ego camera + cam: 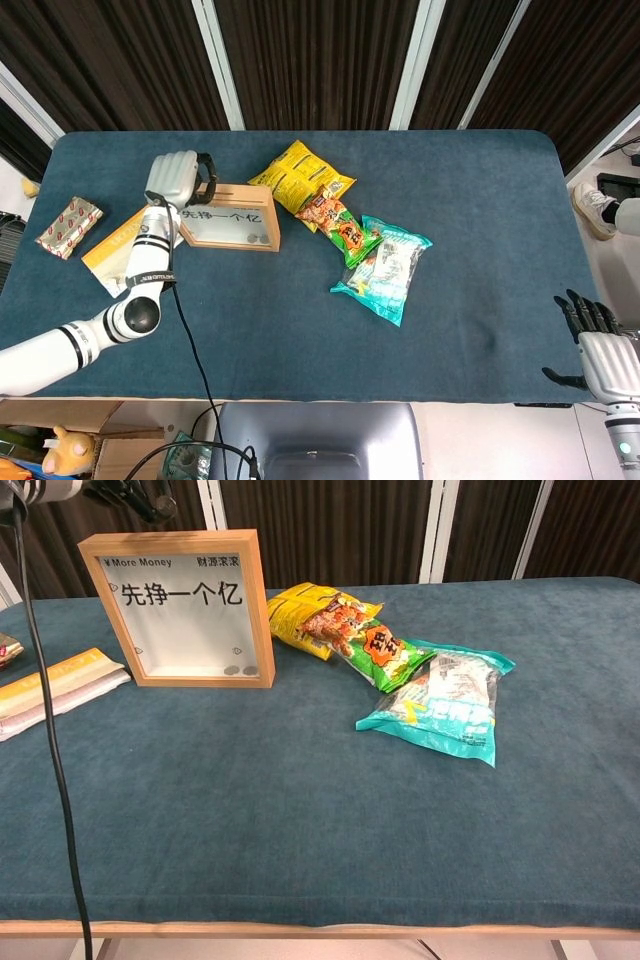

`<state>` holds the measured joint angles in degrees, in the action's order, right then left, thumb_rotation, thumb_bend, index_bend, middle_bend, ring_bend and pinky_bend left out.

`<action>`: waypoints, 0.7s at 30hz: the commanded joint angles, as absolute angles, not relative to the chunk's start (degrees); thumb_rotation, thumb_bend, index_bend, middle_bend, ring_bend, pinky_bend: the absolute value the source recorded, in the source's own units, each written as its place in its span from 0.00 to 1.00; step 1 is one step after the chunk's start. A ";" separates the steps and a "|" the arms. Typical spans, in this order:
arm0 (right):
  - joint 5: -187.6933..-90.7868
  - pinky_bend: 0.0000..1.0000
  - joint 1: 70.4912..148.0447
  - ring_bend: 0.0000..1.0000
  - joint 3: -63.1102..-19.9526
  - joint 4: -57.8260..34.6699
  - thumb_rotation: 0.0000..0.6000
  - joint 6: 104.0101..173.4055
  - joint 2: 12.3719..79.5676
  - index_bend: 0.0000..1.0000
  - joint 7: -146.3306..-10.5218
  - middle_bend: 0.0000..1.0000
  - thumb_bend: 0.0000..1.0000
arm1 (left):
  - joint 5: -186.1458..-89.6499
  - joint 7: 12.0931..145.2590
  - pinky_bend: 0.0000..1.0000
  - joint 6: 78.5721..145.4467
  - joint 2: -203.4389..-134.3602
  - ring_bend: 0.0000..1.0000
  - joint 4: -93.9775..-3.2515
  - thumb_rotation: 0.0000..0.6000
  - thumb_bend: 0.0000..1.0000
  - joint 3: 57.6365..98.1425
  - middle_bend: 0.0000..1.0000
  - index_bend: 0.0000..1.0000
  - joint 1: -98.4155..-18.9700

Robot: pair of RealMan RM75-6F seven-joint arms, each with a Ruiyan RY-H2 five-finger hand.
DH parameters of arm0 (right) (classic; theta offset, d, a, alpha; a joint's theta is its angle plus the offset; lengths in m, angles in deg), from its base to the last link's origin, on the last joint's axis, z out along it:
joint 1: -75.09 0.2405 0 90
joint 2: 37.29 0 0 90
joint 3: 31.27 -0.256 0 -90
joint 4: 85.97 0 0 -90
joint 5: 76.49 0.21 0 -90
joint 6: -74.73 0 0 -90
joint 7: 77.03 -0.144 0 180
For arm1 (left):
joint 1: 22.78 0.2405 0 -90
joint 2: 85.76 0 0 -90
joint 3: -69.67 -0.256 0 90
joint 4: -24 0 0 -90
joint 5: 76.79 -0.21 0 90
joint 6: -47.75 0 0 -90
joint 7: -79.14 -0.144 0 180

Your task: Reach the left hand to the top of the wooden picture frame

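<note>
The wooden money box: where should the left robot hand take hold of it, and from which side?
Probably the top edge of the wooden money box, from above. It stands upright on its narrow base, so that slim top rail is the exposed part that fingers can straddle front and back. The left robot hand hangs above its left end. The glass front is broad and flat, with no purchase.
</note>
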<state>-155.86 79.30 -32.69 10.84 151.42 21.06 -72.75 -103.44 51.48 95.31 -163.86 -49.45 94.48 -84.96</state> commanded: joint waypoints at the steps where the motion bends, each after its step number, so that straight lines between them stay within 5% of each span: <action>1: -155.86 0.00 79.31 0.00 -32.70 10.86 1.00 151.41 21.06 0.00 -72.74 0.00 0.17 | -103.04 51.53 1.00 95.15 -163.93 1.00 -49.23 1.00 0.65 94.07 1.00 0.64 -85.22; 21: -156.82 0.00 79.31 0.00 -32.47 11.19 1.00 151.75 21.06 0.00 -72.78 0.00 0.17 | -103.62 50.89 1.00 99.07 -163.85 1.00 -52.10 1.00 0.64 90.98 1.00 0.64 -85.23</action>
